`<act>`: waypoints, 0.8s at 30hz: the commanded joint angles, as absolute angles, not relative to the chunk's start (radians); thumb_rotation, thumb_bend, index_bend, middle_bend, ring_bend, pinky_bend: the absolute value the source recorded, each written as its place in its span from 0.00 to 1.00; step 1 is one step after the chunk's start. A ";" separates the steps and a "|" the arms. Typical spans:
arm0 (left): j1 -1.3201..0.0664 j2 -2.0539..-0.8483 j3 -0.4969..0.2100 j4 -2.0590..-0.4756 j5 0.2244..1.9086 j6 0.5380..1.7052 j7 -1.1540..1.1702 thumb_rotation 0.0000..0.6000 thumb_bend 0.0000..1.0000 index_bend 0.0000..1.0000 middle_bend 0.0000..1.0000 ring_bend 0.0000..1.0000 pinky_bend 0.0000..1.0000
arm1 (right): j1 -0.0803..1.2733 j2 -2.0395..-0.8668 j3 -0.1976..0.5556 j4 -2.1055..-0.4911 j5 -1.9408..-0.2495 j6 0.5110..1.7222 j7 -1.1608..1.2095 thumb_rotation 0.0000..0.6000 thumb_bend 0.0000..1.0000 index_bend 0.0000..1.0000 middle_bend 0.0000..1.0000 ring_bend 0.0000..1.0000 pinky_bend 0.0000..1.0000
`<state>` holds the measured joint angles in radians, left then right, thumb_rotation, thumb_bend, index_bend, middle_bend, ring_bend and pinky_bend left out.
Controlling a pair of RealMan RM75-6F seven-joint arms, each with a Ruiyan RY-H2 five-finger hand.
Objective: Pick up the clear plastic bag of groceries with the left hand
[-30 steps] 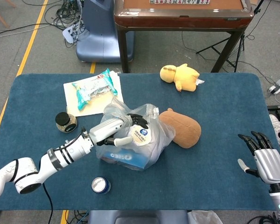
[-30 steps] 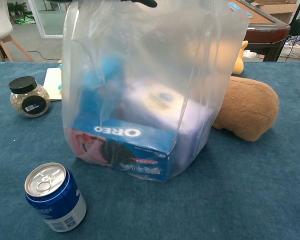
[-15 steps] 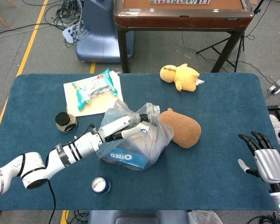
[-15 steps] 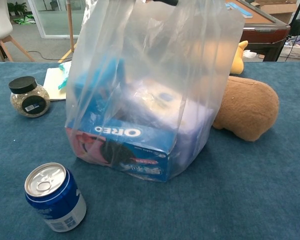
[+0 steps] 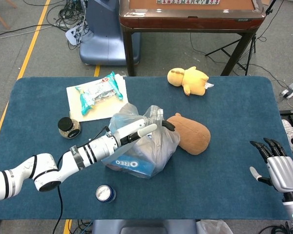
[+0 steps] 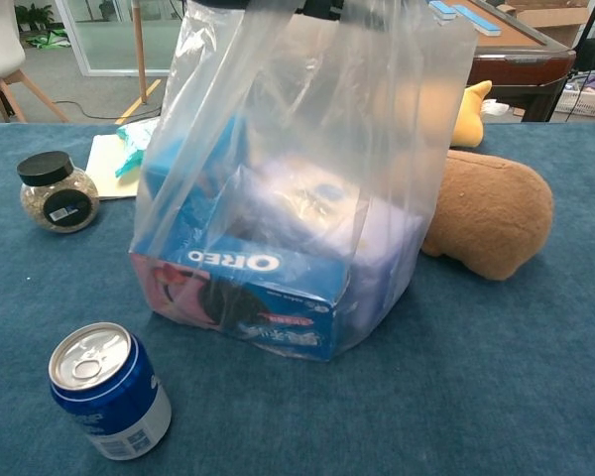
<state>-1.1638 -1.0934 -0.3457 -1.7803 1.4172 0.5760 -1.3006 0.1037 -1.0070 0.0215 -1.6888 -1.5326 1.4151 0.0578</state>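
1. Your left hand point(image 5: 136, 132) reaches across the top of the clear plastic bag point(image 5: 141, 146), its fingers threaded through the gathered plastic and holding it.
2. The bag's base sits on the bench point(image 5: 224, 126), directly under that hand, so the lift runs straight up.
3. Your right hand point(image 5: 277, 168) waits well apart, fingers spread, holding nothing.

Clear bag point(image 6: 307, 129) shows a blue Oreo box point(image 6: 248, 297); blue can point(image 6: 109, 392) lower left, brown plush point(image 6: 491, 213) at right.
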 commanded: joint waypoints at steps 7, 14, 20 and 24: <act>-1.167 -1.052 -0.365 -1.806 1.528 0.570 -1.590 0.10 0.12 0.26 0.13 0.07 0.00 | 0.103 -1.010 0.021 -1.684 -1.535 1.416 0.063 1.00 0.32 0.17 0.22 0.07 0.10; -1.199 -1.047 -0.329 -1.781 1.634 0.621 -1.845 0.27 0.12 0.26 0.13 0.09 0.02 | 0.097 -1.011 0.021 -1.679 -1.532 1.422 0.068 1.00 0.32 0.17 0.22 0.07 0.10; -1.231 -1.041 -0.287 -1.753 1.677 0.669 -2.006 0.43 0.12 0.27 0.16 0.14 0.20 | 0.098 -1.014 0.022 -1.676 -1.531 1.420 0.071 1.00 0.32 0.17 0.22 0.07 0.10; -1.249 -1.035 -0.262 -1.747 1.679 0.684 -2.078 0.60 0.12 0.29 0.21 0.22 0.34 | 0.098 -1.014 0.023 -1.674 -1.531 1.420 0.071 1.00 0.32 0.17 0.22 0.07 0.10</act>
